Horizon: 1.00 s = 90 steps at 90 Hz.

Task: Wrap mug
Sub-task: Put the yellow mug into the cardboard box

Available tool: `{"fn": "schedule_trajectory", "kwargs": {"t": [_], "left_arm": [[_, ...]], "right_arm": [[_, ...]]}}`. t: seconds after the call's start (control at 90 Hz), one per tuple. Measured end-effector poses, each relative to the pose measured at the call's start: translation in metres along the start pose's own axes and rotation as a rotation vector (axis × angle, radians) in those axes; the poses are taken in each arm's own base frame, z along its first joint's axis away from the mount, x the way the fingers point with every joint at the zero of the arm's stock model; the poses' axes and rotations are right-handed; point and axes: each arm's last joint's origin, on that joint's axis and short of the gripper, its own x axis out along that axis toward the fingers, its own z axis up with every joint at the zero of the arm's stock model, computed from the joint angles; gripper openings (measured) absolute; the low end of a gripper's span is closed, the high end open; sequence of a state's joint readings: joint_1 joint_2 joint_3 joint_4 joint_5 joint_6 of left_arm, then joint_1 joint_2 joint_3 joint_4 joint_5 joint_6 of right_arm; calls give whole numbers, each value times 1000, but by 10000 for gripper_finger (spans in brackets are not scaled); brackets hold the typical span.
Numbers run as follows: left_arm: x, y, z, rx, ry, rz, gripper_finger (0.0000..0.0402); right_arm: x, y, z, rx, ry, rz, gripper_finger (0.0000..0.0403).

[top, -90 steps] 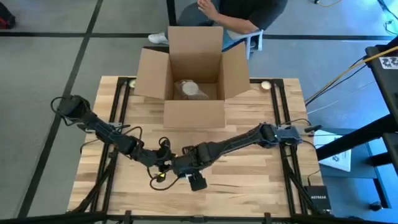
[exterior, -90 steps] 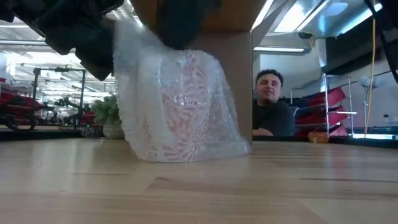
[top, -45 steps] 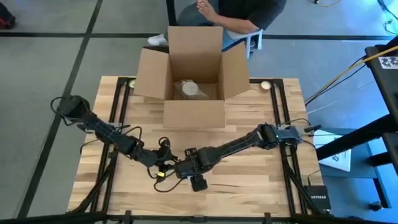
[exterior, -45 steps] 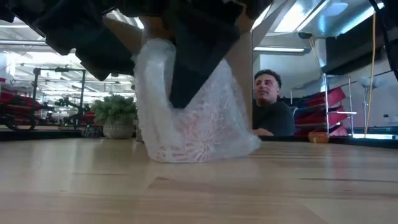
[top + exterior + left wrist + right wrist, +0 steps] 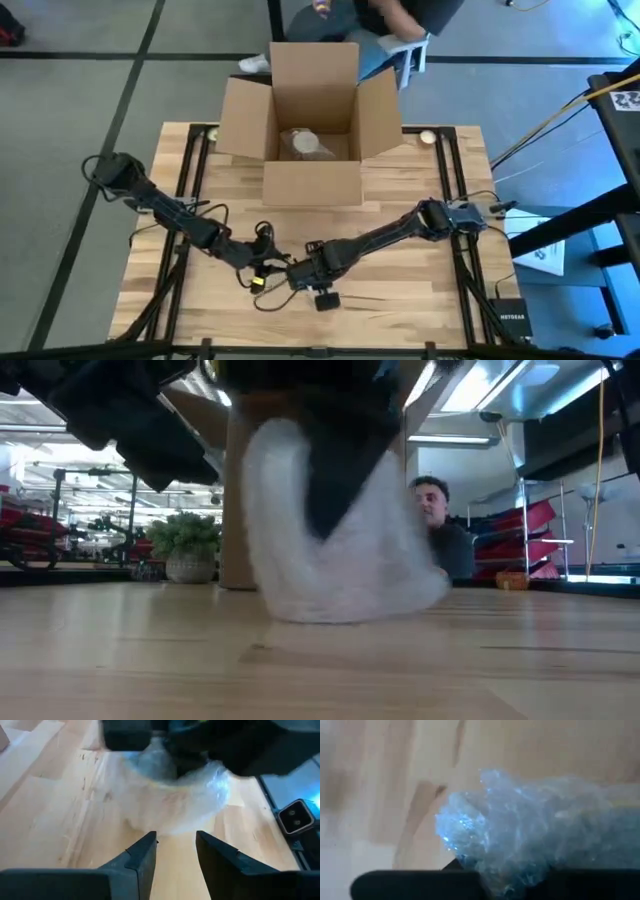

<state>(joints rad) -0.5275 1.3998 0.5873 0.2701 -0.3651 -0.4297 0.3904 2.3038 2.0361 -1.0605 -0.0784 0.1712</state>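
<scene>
Down low, the mug (image 5: 340, 550) sat on the table (image 5: 320, 660) in its bubble wrap (image 5: 180, 800), nearer the front edge than the cardboard box (image 5: 310, 110). The right gripper (image 5: 300, 277) came down on top of the bundle and held it tight by the wrap. The left gripper (image 5: 176, 851) waited just beside the bundle with its fingers (image 5: 142, 855) apart and nothing between them. Farther back stood the cardboard box with its flaps open, and another wrapped bundle (image 5: 305, 143) lay inside. Behind the box sat a person (image 5: 440, 540).
</scene>
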Motion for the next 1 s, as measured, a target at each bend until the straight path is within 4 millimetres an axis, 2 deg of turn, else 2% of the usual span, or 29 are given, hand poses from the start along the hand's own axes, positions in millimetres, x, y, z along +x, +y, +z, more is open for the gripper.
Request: {"fn": "schedule_trajectory", "kwargs": {"t": [0.178, 0.267, 0.378, 0.578, 0.678, 0.8, 0.9, 1.0], "left_arm": [[-12, -4, 8, 7, -41, -38, 123], [-20, -7, 12, 14, -61, -61, 123], [-32, -10, 18, 19, -86, -90, 123], [-47, -11, 25, 12, -117, -122, 123], [-50, -11, 25, 14, -110, -121, 123], [-50, -11, 25, 14, -109, -120, 123], [-49, -10, 25, 15, -106, -115, 123], [-49, -8, 25, 8, -107, -108, 123]], "right_arm": [[-55, 29, -4, -28, -147, 5, 9], [-71, 39, -6, -50, -211, -25, 9], [-88, 47, -9, -61, -277, -62, 9], [-142, 49, -7, -129, -533, -98, 9], [-165, 45, -4, -187, -654, -134, 9], [-203, 32, -4, -218, -830, -203, 9], [-231, 11, -1, -205, -960, -309, 9], [-251, -20, -1, -142, -1025, -419, 9]]}}
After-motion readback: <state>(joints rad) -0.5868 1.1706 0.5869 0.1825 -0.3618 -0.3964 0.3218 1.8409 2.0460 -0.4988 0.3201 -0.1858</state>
